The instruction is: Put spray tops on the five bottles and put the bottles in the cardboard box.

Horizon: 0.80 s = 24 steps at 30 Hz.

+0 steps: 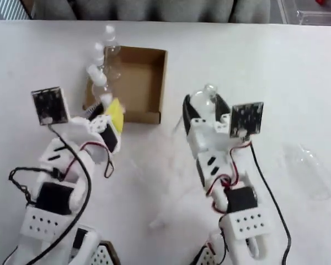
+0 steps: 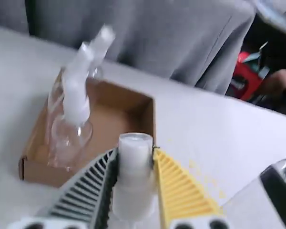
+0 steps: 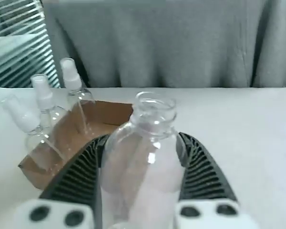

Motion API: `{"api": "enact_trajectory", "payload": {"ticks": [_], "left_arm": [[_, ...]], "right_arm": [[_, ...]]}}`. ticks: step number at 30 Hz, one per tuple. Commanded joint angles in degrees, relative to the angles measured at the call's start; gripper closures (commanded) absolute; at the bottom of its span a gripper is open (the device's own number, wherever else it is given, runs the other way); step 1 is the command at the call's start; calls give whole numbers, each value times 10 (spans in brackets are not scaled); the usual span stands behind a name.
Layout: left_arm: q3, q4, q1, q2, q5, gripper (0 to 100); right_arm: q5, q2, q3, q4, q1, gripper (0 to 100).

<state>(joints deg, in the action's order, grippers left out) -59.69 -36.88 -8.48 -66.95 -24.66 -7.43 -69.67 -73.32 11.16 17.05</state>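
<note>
A faint clear shape (image 1: 310, 161) on the white counter (image 1: 276, 66), off to the right, is a bottle lying on its side. The base of the clear open-necked bottle (image 3: 144, 167) is cut off where the right pincer (image 3: 142, 143) clamps it upright beside the brown cardboard box (image 1: 146, 83). The left arm sits bent at the box's near edge, the left pincer (image 2: 134, 155) pinching a white spray top (image 2: 133, 186), while three clear bottles with white spray tops (image 3: 45, 112) lean inside the box's left side.

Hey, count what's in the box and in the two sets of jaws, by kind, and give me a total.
Bottles with spray tops, in the cardboard box: 3
Open bottle, in the right gripper: 1
Spray top, in the left gripper: 1
Total: 5
</note>
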Motion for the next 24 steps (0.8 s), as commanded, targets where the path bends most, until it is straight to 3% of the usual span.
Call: {"api": "enact_trajectory", "payload": {"ticks": [1,7,13,20,24], "left_arm": [[10,126,5,-59,52,976],[21,251,1,-62,113,976],[131,193,1,-49,113,977],[300,117,6,67,113,977],[340,113,0,101,112,977]], "right_arm": [[1,-79,-16,-15,32,982],[47,-121,-63,-15,105,982],[72,-123,-85,-15,146,982],[74,-124,-102,-15,169,982],[74,-124,-110,-15,191,982]]}}
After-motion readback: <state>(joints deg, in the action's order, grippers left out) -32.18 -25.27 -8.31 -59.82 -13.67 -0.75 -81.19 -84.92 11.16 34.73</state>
